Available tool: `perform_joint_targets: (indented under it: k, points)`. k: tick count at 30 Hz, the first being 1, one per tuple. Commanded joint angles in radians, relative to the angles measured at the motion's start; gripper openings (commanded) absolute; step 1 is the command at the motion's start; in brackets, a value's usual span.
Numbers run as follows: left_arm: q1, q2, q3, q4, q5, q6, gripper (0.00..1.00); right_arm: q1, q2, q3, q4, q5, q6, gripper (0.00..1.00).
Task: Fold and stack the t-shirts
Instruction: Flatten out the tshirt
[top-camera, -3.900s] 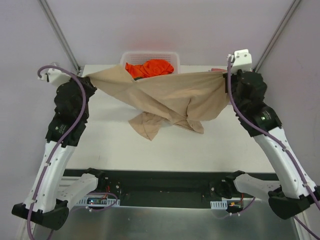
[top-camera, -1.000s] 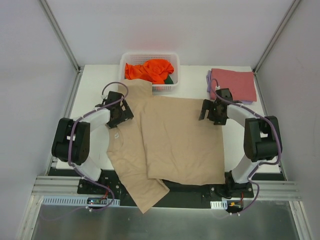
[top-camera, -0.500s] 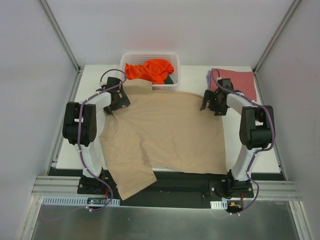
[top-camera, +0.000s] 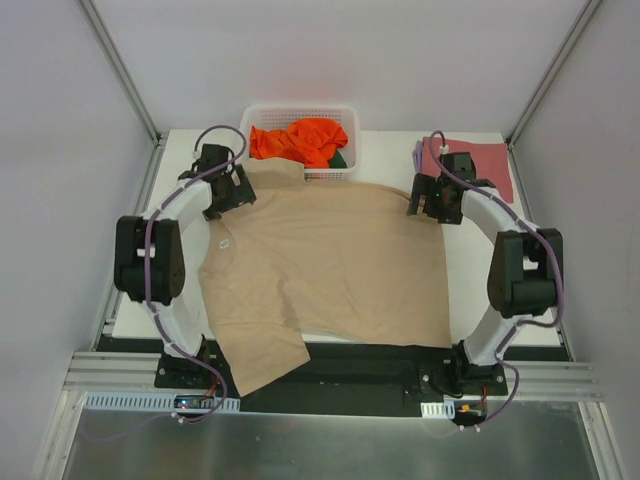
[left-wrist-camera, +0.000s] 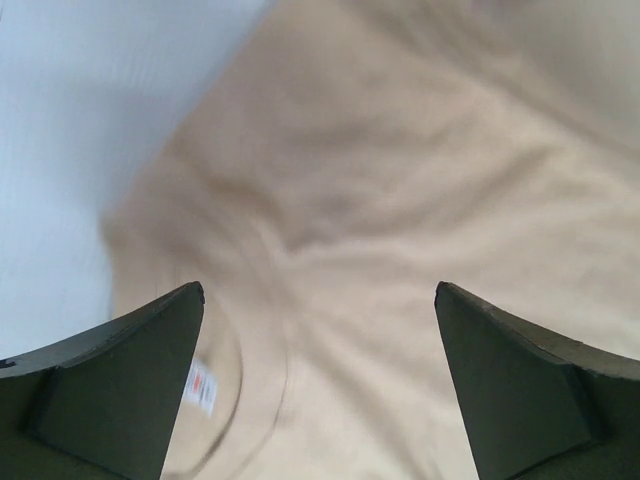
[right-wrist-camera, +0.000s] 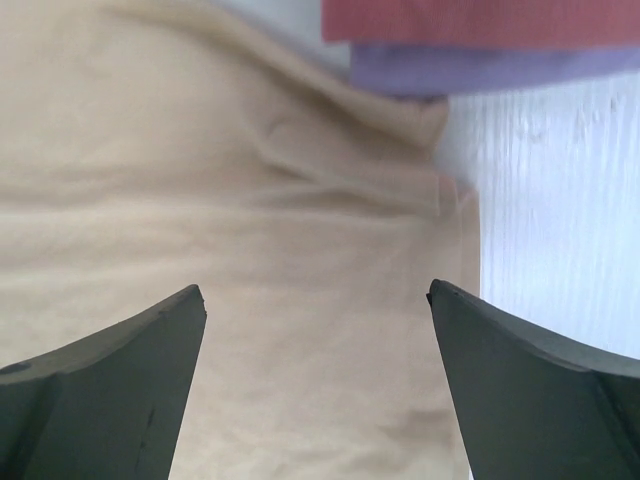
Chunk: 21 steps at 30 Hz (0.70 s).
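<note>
Beige cotton t-shirt (top-camera: 330, 265) spread flat mid-frame on white table (top-camera: 490, 290), hem sagging over near edge; small white neck tag (left-wrist-camera: 203, 387), red print unreadable. Left gripper (left-wrist-camera: 318, 385) and right gripper (right-wrist-camera: 318, 380) agape, holding nothing.

Both arms reach from their bases at the near edge of the bench toward its far side, each bowed outward: the left arm curves along the left edge, the right arm along the right edge. The left gripper (top-camera: 228, 190) sits near the far-left corner, turned inward toward the middle. The right gripper (top-camera: 432, 197) sits near the far-right corner, also turned inward. In the wrist views each gripper's two dark fingers (left-wrist-camera: 115, 385) (right-wrist-camera: 105, 385) stand wide apart with nothing between them, pointing down at the surface below. Purple cables loop over both wrists.
</note>
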Motion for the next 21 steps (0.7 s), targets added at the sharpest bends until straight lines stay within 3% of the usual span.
perform_joint_targets:
  k: [1, 5, 8, 11, 21]
  points:
    - [-0.026, -0.275, -0.207, -0.031, 0.083, -0.072, 0.99, 0.047, -0.222, -0.123, -0.052, 0.042, 0.054, 0.96]
    - [-0.118, -0.418, -0.402, -0.031, 0.091, -0.141, 0.99, 0.121, -0.318, -0.278, -0.049, -0.003, 0.112, 0.96]
    - [-0.173, -0.430, -0.450, -0.033, 0.111, -0.138, 0.99, 0.150, -0.318, -0.347, -0.046, -0.053, 0.137, 0.96]
    - [-0.178, -0.392, -0.487, -0.031, 0.091, -0.155, 0.99, 0.144, -0.289, -0.367, -0.038, -0.011, 0.142, 0.96]
    - [-0.123, -0.156, -0.366, -0.039, -0.032, -0.126, 0.99, 0.041, -0.105, -0.280, 0.005, -0.047, 0.114, 0.96]
